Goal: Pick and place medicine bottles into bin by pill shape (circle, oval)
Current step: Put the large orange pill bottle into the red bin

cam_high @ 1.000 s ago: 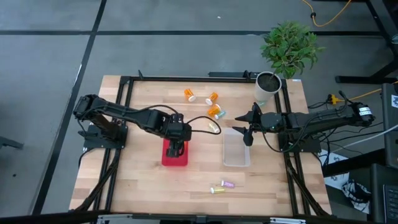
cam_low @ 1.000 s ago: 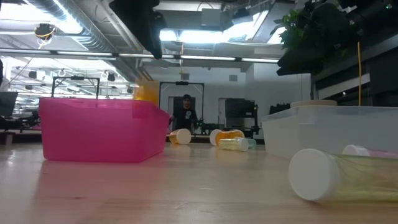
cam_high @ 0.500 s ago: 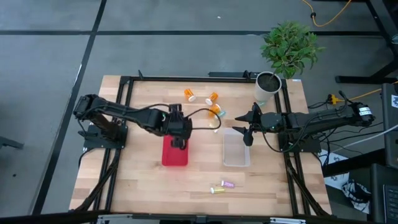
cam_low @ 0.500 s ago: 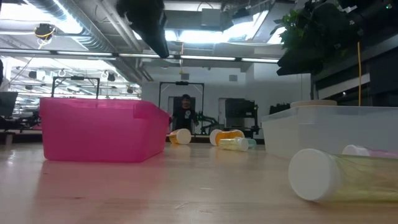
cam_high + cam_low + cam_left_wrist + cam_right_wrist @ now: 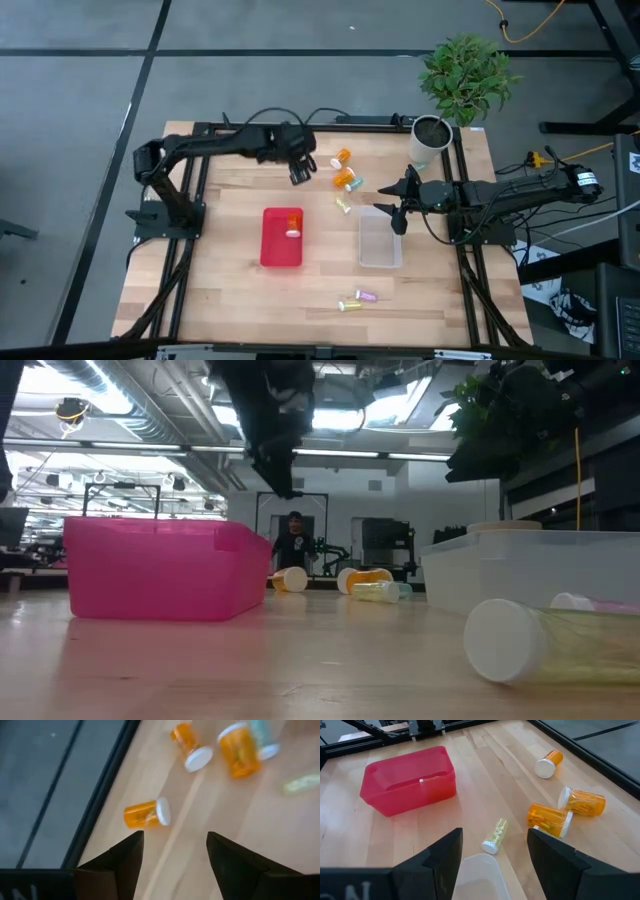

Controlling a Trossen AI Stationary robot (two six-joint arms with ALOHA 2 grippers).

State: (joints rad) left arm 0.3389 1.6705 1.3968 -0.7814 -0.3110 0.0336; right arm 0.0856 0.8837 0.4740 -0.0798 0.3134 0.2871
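Lying on the worktop [image 5: 220, 285] are three orange bottles [image 5: 343, 178], four pastel bottles [image 5: 344, 205], two bins [image 5: 380, 262]; left gripper [image 5: 299, 173] and right gripper [image 5: 396, 205] are holding empty jaws apart.

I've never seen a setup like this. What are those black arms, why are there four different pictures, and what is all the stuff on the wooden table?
Those are two robot arms bolted to a wooden table. One picture looks straight down from above, one sits level with the tabletop, and the other two come from cameras on each arm's wrist.

Each arm ends in a two-finger gripper. The left gripper hangs open and empty above an orange bottle near the table's far edge. The right gripper waits, open and empty, at the far end of the clear bin.

A pink bin already holds one orange bottle. More orange bottles, a teal bottle and a yellow-green bottle lie loose between the bins and the far edge, and two pastel bottles lie near the front edge. A potted plant stands at the corner.
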